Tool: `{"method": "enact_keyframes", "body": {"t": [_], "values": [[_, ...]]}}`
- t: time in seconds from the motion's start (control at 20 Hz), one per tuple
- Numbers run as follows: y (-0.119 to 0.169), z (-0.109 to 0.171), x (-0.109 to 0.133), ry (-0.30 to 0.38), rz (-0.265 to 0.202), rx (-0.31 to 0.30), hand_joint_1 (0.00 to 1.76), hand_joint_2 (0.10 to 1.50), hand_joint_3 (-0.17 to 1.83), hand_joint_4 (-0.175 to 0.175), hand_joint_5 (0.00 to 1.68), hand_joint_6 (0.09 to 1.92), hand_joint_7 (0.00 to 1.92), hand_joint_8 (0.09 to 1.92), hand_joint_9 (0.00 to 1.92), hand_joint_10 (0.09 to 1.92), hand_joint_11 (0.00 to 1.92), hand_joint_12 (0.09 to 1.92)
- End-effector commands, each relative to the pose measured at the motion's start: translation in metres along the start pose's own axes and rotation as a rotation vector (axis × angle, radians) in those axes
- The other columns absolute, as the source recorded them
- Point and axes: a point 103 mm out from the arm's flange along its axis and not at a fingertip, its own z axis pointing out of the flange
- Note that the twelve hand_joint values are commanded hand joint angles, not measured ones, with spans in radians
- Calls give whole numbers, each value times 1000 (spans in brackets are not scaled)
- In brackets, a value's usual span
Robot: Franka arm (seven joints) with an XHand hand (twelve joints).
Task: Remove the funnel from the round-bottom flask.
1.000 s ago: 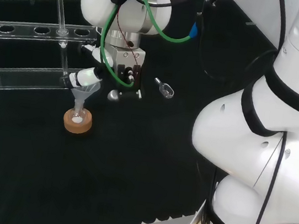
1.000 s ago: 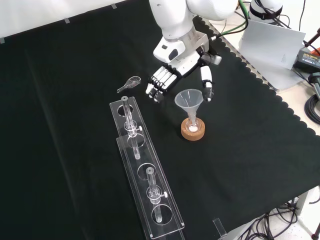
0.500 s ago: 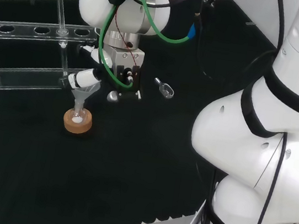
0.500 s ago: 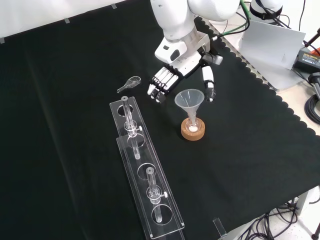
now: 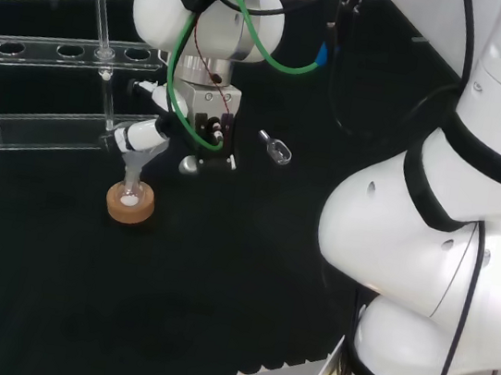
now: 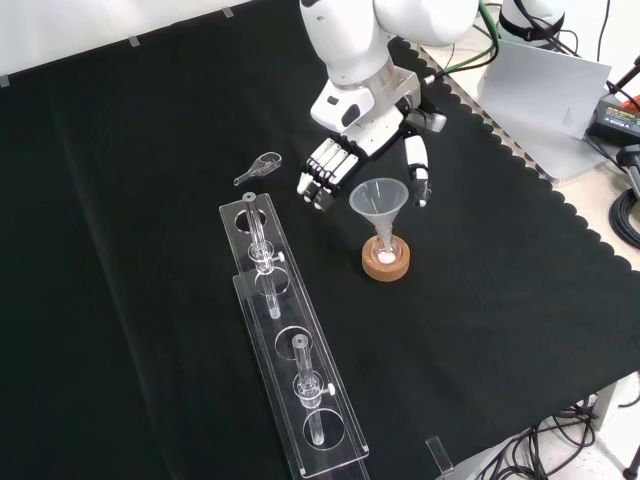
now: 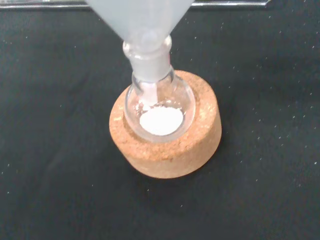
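You are looking at the hand (image 6: 350, 150) poised just above and behind the funnel (image 6: 378, 201), which sits with its stem in the neck of the round-bottom flask (image 7: 159, 107). The flask rests in a cork ring (image 7: 167, 150) on the black-clothed desk (image 6: 520, 300), with a small patch of white powder (image 7: 161, 120) at its bottom.

In the front view, the fingers (image 6: 325, 170) hang curled at the funnel's upper left and the thumb (image 6: 418, 178) reaches down at its upper right, so the funnel's rim lies between them; nothing is gripped, and you cannot tell whether either touches the rim. In the head view the hand (image 5: 141, 135) overlaps the funnel's cone (image 5: 139, 155).

Left of the flask in the front view, a clear rack (image 6: 290, 370) holds upright glass tubes, and a small scoop (image 6: 260, 166) lies on the cloth above the rack's far end.
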Motion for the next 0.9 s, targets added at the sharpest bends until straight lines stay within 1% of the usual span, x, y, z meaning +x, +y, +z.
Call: {"method": "enact_keyframes", "body": {"t": [0.05, 0.25, 0.45, 0.55, 0.65, 0.8, 0.9], "values": [[1, 12, 4, -1, -7, 18, 349, 695, 19, 0, 0, 87, 66, 87, 14, 87, 0, 518], [1, 14, 4, -1, -8, 21, 349, 695, 18, 0, 0, 87, 67, 87, 17, 87, 0, 518], [0, 14, 3, -9, -14, -3, 366, 698, 19, -7, 4, 87, 96, 87, 35, 87, 0, 520], [0, 13, 2, -15, -15, -7, 388, 701, 18, -11, 19, 87, 123, 99, 54, 87, 0, 581], [1, 13, 3, -21, -18, -9, 403, 701, 13, -13, 43, 87, 148, 165, 61, 95, 0, 674], [0, 13, 5, -27, -26, -4, 418, 701, 6, -14, 77, 87, 156, 338, 13, 315, 0, 760], [0, 13, 7, -26, -32, -3, 424, 699, 4, -15, 94, 87, 153, 417, 2, 402, 0, 803]]}}
